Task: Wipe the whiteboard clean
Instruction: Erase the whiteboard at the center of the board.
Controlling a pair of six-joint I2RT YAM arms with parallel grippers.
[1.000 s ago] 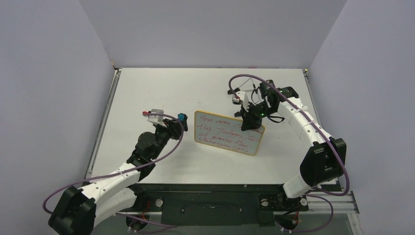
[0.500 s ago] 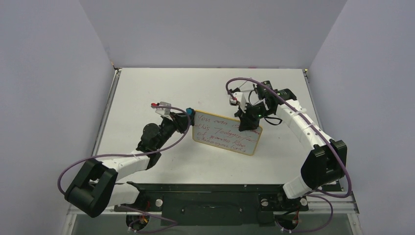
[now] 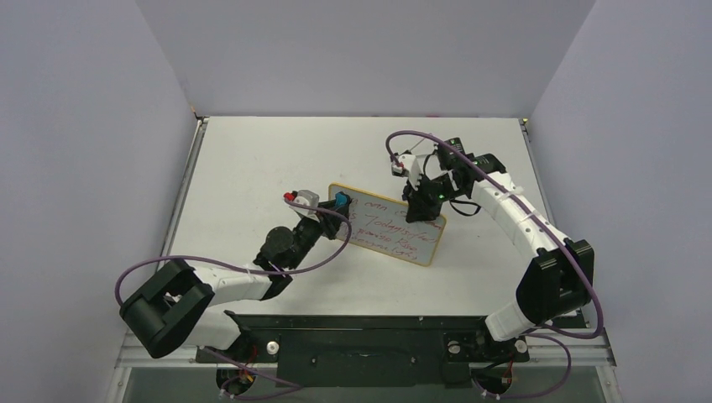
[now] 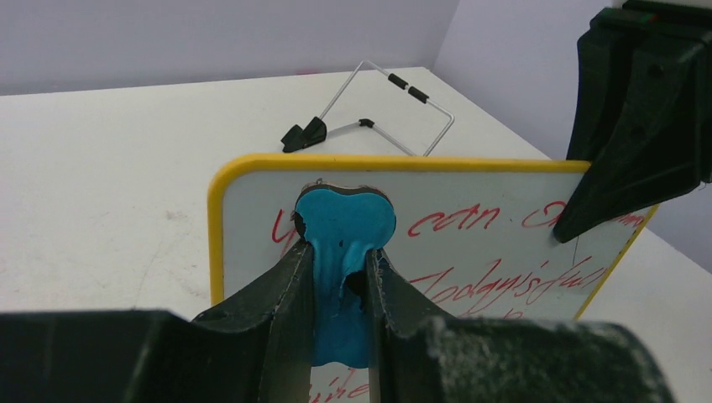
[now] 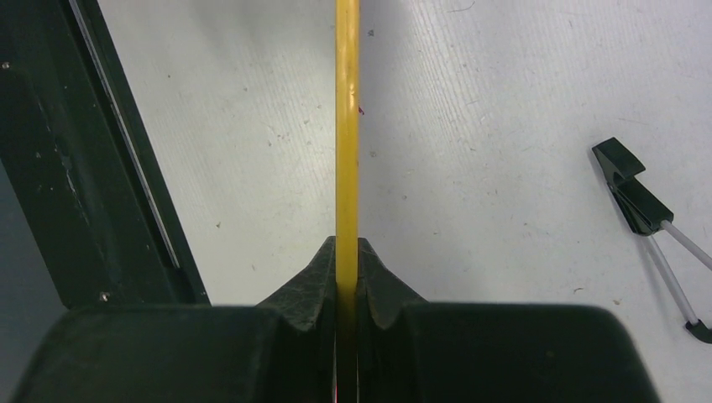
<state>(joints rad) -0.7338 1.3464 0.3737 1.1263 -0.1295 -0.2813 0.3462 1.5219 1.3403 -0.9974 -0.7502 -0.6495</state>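
The left gripper [image 4: 340, 264] is closed to a narrow gap on a small blue-and-black eraser block [image 4: 344, 220]. The block's blue pad juts past the fingertips, directly ahead, and sits at the upper left corner of the small rectangular whiteboard [image 4: 483, 252] with a yellow rim and red handwritten lines, seemingly against its written face. The right gripper [image 5: 347, 256] is pinched almost fully together on the board's thin upper edge, which runs straight out from between its fingers. In the left wrist view these black fingers come down on the board's upper right corner. The board leans tilted over the white table [image 3: 252, 159]. A thin wire stand with black feet [image 4: 374, 109] lies beyond the board, apart from it.
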